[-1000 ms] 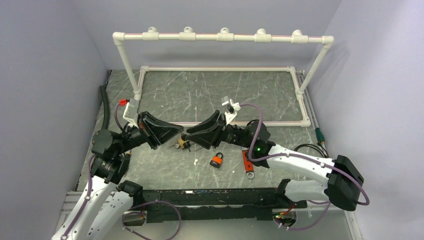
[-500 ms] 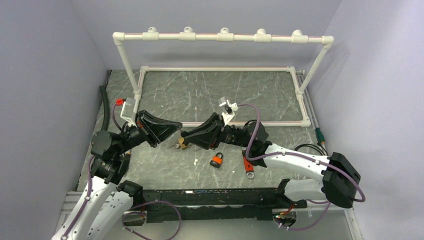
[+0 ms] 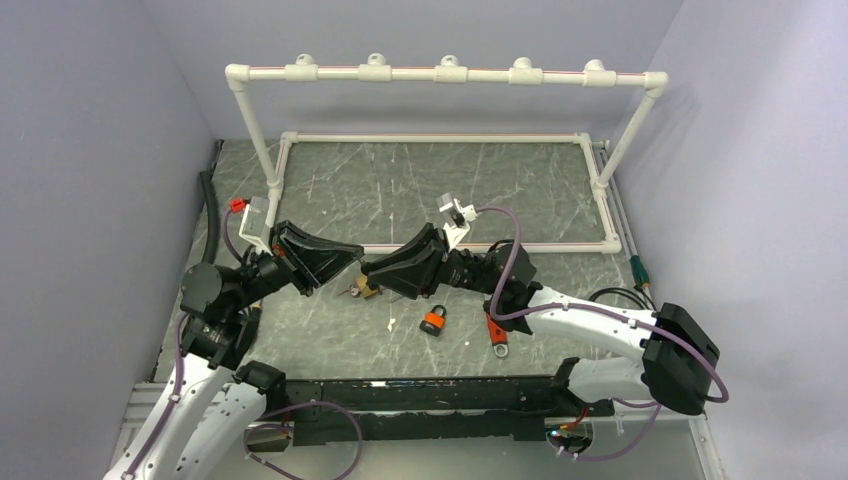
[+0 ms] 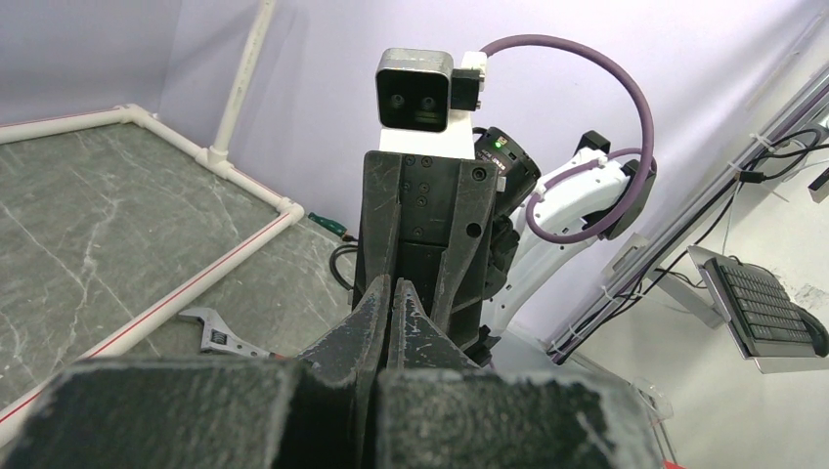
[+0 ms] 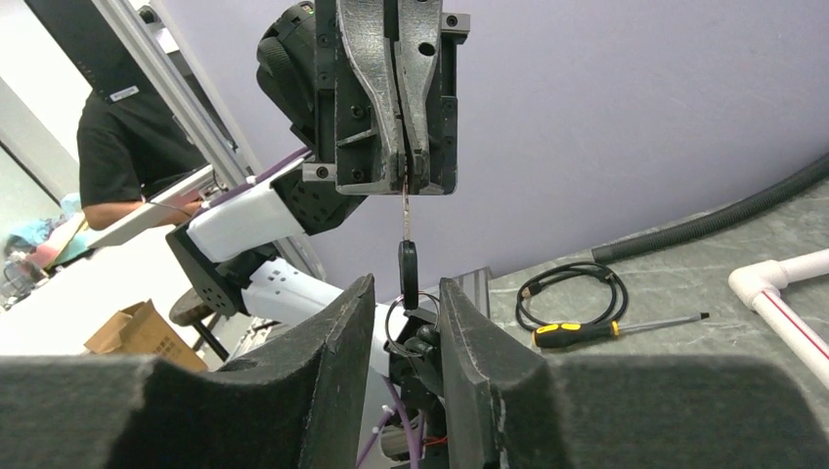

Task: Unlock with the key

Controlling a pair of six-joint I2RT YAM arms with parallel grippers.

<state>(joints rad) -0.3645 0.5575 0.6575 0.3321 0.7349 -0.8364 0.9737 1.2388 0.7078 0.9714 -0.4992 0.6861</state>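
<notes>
In the right wrist view my left gripper (image 5: 404, 186) is shut on the thin blade of a key (image 5: 408, 266). The key's black head and wire ring reach between the fingers of my right gripper (image 5: 406, 285), which stand apart on either side of the head. In the top view the two grippers (image 3: 358, 252) (image 3: 366, 270) meet tip to tip above the table. An orange padlock (image 3: 433, 321) lies on the table in front of the right arm. In the left wrist view my left fingertips (image 4: 389, 285) are pressed together and hide the key.
A small brass-coloured thing with a ring (image 3: 362, 289) lies under the fingertips. A red-handled wrench (image 3: 495, 331) lies beside the orange padlock. A white pipe frame (image 3: 440, 73) stands at the back. A screwdriver (image 5: 577, 333), a coiled cable (image 5: 572, 288) and a black hose (image 3: 211, 215) lie at the left.
My right gripper has moved slightly left, still close to the left gripper's tip. The left gripper has risen a little. The orange padlock and wrench have not moved.
</notes>
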